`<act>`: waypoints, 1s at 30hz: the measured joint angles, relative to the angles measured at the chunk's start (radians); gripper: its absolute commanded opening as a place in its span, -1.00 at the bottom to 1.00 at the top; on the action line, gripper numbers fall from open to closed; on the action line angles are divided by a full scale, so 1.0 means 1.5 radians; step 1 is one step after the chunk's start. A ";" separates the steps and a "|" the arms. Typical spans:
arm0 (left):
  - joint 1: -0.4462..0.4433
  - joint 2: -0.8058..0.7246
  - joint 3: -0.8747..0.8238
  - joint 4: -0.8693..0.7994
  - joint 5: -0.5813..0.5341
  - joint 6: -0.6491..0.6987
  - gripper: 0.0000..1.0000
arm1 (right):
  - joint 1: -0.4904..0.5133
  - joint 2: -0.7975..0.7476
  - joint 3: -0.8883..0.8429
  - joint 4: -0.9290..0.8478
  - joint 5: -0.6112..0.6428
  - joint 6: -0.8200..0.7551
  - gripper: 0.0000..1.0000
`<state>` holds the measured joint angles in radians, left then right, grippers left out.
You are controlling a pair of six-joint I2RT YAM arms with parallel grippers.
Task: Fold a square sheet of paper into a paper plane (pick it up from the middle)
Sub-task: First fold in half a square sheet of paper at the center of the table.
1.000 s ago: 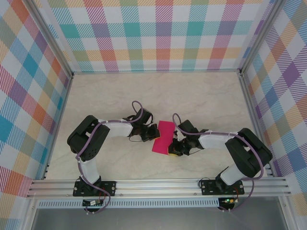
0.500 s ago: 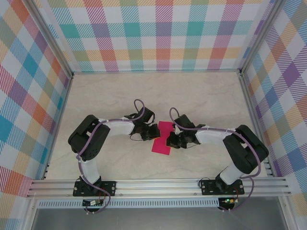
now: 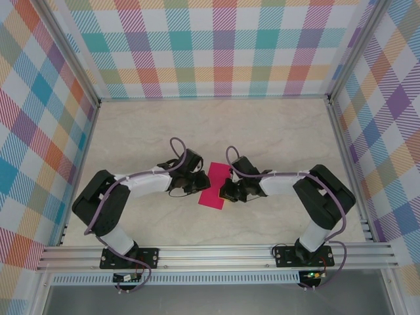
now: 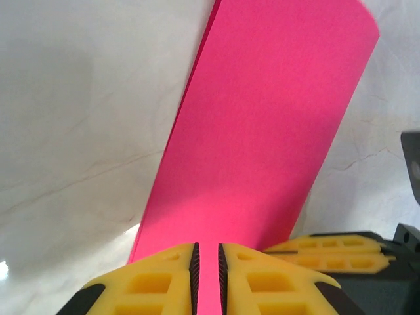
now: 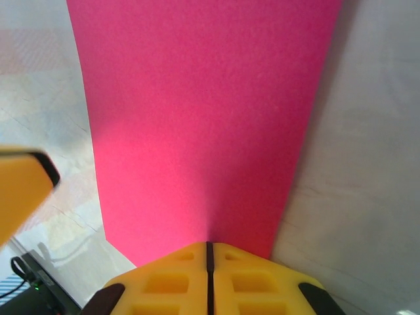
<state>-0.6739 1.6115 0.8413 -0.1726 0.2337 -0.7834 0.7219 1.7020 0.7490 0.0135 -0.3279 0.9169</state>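
Square sheet of paper (image 3: 215, 186): folded to a strip, flat on table (image 3: 275, 131) between both grippers | left gripper (image 4: 207, 252): parted a crack at one edge | right gripper (image 5: 209, 248): pressed together at opposite edge | risk: dragging either gripper away could skew the layers and spoil the crease.

The square sheet of paper (image 3: 214, 188) is folded in half into a narrow, plain magenta-pink rectangle, its two layers showing along one long edge. It sits slanted over the near middle of the worktop (image 3: 275, 131), far end to the right. The right fingers (image 5: 243, 275) press down on the paper near one long side, and the opposite side lies beneath the left fingers (image 4: 157, 282).
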 measured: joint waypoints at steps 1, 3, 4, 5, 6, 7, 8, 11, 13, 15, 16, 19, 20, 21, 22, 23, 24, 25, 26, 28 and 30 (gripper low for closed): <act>0.000 -0.013 -0.018 0.008 -0.003 -0.008 -0.67 | 0.006 0.010 0.009 0.006 0.000 0.010 -0.85; 0.000 -0.035 -0.054 0.028 -0.003 -0.024 -0.71 | 0.014 0.023 0.024 0.015 0.002 0.024 -0.86; 0.000 -0.043 -0.071 0.040 0.000 -0.031 -0.73 | 0.017 0.026 0.030 0.015 0.005 0.025 -0.87; 0.000 -0.049 -0.085 0.052 0.003 -0.037 -0.75 | 0.017 0.027 0.034 0.012 0.009 0.025 -0.87; 0.000 -0.057 -0.101 0.068 0.008 -0.046 -0.76 | 0.017 0.027 0.038 0.007 0.014 0.023 -0.87; 0.000 -0.064 -0.115 0.082 0.012 -0.052 -0.76 | 0.017 0.027 0.043 0.003 0.017 0.017 -0.87; 0.000 -0.071 -0.126 0.094 0.017 -0.057 -0.78 | 0.016 0.027 0.047 0.000 0.020 0.011 -0.87; -0.001 -0.087 -0.146 0.125 0.031 -0.070 -0.81 | 0.006 0.027 0.062 -0.012 0.020 -0.014 -0.87; -0.004 -0.090 -0.148 0.152 0.039 -0.078 -0.82 | -0.006 0.027 0.069 -0.014 0.014 -0.032 -0.88; -0.008 -0.090 -0.149 0.171 0.046 -0.081 -0.83 | -0.015 0.031 0.076 -0.014 0.007 -0.050 -0.88; -0.011 -0.090 -0.149 0.180 0.049 -0.082 -0.84 | -0.019 0.035 0.078 -0.014 0.002 -0.060 -0.88; -0.021 -0.084 -0.149 0.204 0.056 -0.087 -0.85 | -0.032 0.054 0.086 -0.013 -0.010 -0.081 -0.89; -0.024 -0.080 -0.149 0.210 0.058 -0.090 -0.85 | -0.035 0.061 0.088 -0.012 -0.014 -0.086 -0.89; -0.027 -0.074 -0.149 0.218 0.060 -0.092 -0.86 | -0.037 0.069 0.090 -0.012 -0.017 -0.093 -0.89; -0.031 -0.066 -0.149 0.226 0.062 -0.096 -0.86 | -0.040 0.075 0.092 -0.011 -0.023 -0.097 -0.89; -0.033 -0.060 -0.149 0.232 0.065 -0.097 -0.86 | -0.041 0.077 0.094 -0.011 -0.027 -0.099 -0.89; -0.035 -0.051 -0.149 0.240 0.069 -0.099 -0.86 | -0.041 0.078 0.095 -0.010 -0.028 -0.102 -0.89; -0.035 -0.042 -0.149 0.249 0.073 -0.102 -0.87 | -0.041 0.079 0.095 -0.009 -0.029 -0.104 -0.89; -0.036 -0.034 -0.149 0.257 0.077 -0.107 -0.87 | -0.041 0.079 0.095 -0.009 -0.030 -0.105 -0.89; -0.039 -0.016 -0.149 0.275 0.083 -0.114 -0.87 | -0.041 0.079 0.095 -0.009 -0.032 -0.106 -0.89; -0.041 -0.002 -0.148 0.287 0.088 -0.117 -0.88 | -0.041 0.079 0.095 -0.009 -0.032 -0.106 -0.89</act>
<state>-0.7357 1.6093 0.6197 0.2577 0.3660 -0.9588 0.6598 1.8206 0.8913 0.0002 -0.3756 0.7574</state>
